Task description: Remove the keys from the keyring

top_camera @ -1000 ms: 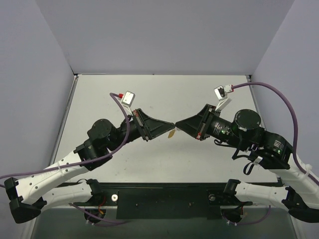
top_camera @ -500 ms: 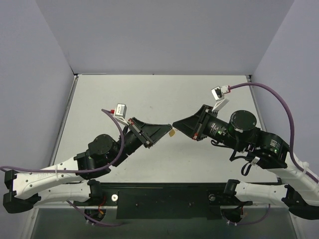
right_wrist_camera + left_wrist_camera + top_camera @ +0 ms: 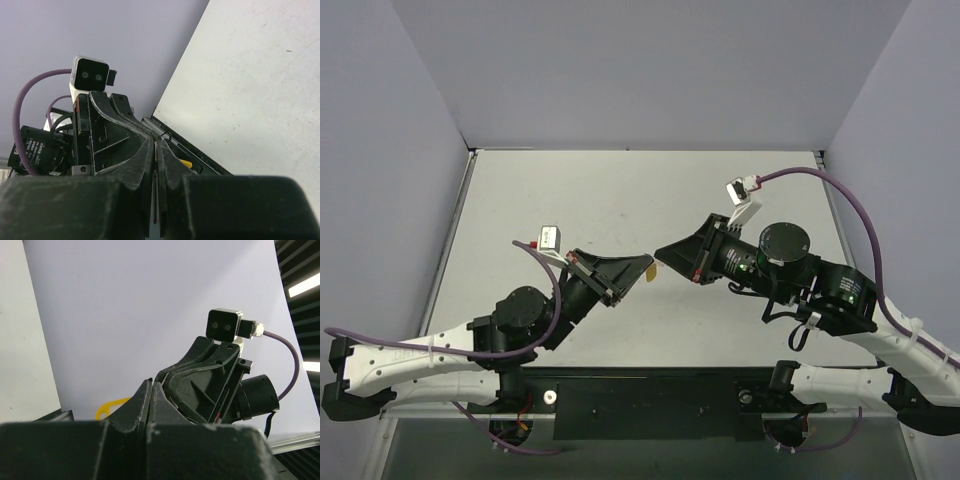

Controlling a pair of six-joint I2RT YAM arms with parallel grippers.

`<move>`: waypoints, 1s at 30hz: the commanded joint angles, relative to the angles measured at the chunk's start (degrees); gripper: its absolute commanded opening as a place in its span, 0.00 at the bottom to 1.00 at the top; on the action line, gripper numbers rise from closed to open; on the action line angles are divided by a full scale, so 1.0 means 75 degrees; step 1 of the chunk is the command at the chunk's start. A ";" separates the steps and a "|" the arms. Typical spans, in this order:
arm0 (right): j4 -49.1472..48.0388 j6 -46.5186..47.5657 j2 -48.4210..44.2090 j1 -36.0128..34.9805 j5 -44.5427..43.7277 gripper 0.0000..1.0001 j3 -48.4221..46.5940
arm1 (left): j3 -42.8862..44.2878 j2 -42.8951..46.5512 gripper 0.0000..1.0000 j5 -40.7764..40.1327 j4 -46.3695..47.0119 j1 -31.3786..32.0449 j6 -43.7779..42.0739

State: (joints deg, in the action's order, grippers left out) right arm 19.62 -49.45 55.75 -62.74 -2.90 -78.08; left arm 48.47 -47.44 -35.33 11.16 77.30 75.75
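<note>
Both grippers meet tip to tip above the middle of the table. My left gripper [image 3: 647, 262] is shut, and the yellow-orange keyring [image 3: 650, 271] hangs at its tip. In the left wrist view the keyring's loop [image 3: 111, 405] sticks out beside the closed left fingers [image 3: 142, 400]. My right gripper [image 3: 660, 254] is shut too. In the right wrist view a thin flat metal strip, apparently the key [image 3: 155, 190], sits between its fingers. A bit of the yellow keyring [image 3: 186, 163] shows just past the right finger. The rest of the key is hidden.
The white table [image 3: 620, 190] lies under the raised grippers, with grey walls on three sides. A black rail [image 3: 650, 395] runs along the near edge by the arm bases. Purple cables [image 3: 820, 180] loop from both wrist cameras.
Both grippers have shifted a little to the left, still tip to tip, carrying the keyring along. The left wrist has dropped toward the near edge and the right arm has reached further left.
</note>
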 commanded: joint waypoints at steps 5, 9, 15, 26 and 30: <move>-0.0576 -0.0145 0.0032 -0.0341 0.0175 0.00 0.0169 | -0.0158 0.0302 0.00 -0.2120 0.0423 0.0311 0.0400; -0.0659 -0.0215 0.0020 -0.0424 0.0105 0.00 0.0275 | -0.0076 0.0255 0.00 -0.2449 0.0165 0.0334 0.0494; -0.0635 -0.0215 -0.0015 -0.0506 0.0023 0.00 0.0298 | -0.0064 0.0232 0.00 -0.2578 0.0048 0.0334 0.0401; -0.0074 -0.0215 -0.0425 -0.0564 -0.0492 0.00 0.0567 | -0.0041 0.0758 0.00 -0.3117 -0.1088 0.0334 0.0412; 0.0920 -0.0203 -0.0624 -0.0564 -0.1311 0.00 0.0556 | 0.0041 0.1028 0.00 -0.3456 -0.2014 0.0311 0.0180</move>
State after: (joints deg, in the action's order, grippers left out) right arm 20.53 -50.96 52.99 -66.48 -5.80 -74.00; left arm 47.00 -41.71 -57.23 3.81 79.68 78.37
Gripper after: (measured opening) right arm 0.005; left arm 0.015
